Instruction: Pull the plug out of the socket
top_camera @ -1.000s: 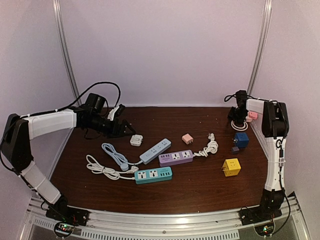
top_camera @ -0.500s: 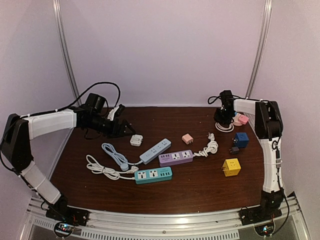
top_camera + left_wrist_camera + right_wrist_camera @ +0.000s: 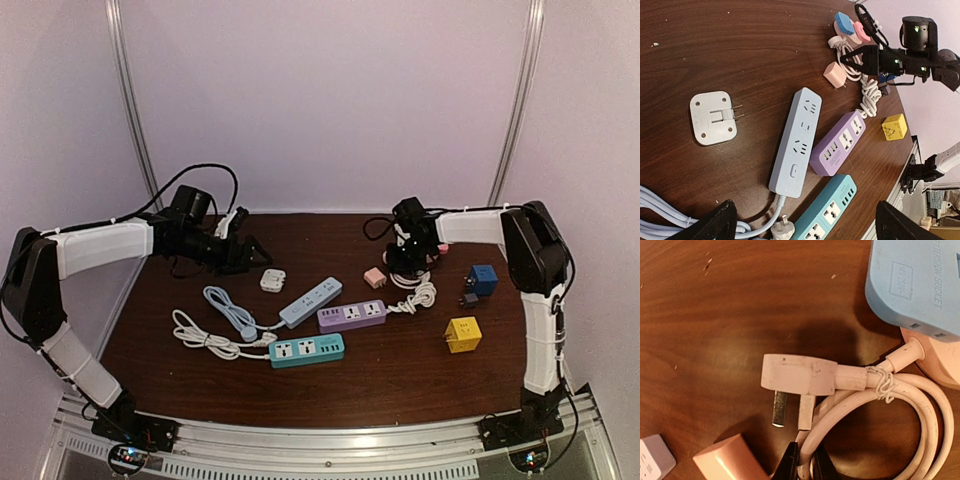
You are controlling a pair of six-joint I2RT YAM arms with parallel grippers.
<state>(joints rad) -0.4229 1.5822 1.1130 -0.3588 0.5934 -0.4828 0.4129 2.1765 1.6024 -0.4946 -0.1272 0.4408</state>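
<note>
**Right gripper** (image 3: 805, 467): fingers (image 3: 790, 465) pressed nearly together, pinching one loop of white cable (image 3: 935, 425). Only the tips show; the rest is cut off at the bottom edge of the wrist view.

**Cable:** coiled and tied with a thin twist. One end enters the pink socket (image 3: 942, 367). The other ends in a white plug (image 3: 800, 374) raised off the table (image 3: 400, 380), prongs toward the fingers.

**Blue plug** (image 3: 920, 275): set against the pink socket, just beyond the coil. The joint between the two is hidden, and both are cut off by the frame. In the top view the right arm covers nearly all of the pair, at the far middle-right of the table.

**Pink adapter** (image 3: 727, 460): just beside the right fingers, partly cut off.

**Pale block** (image 3: 654, 457): only a corner shows, so it cannot be identified.

**Left gripper** (image 3: 806, 220): fingers (image 3: 705, 227) spread wide, nothing between them, above the table's left side.

**Below the left gripper:**
- White adapter (image 3: 712, 117), prongs up.
- Light-blue strip (image 3: 796, 142).
- Purple strip (image 3: 837, 144).
- Teal strip (image 3: 827, 210), partly cut off.

**Yellow cube** (image 3: 894, 126): well apart, to the right.
</note>
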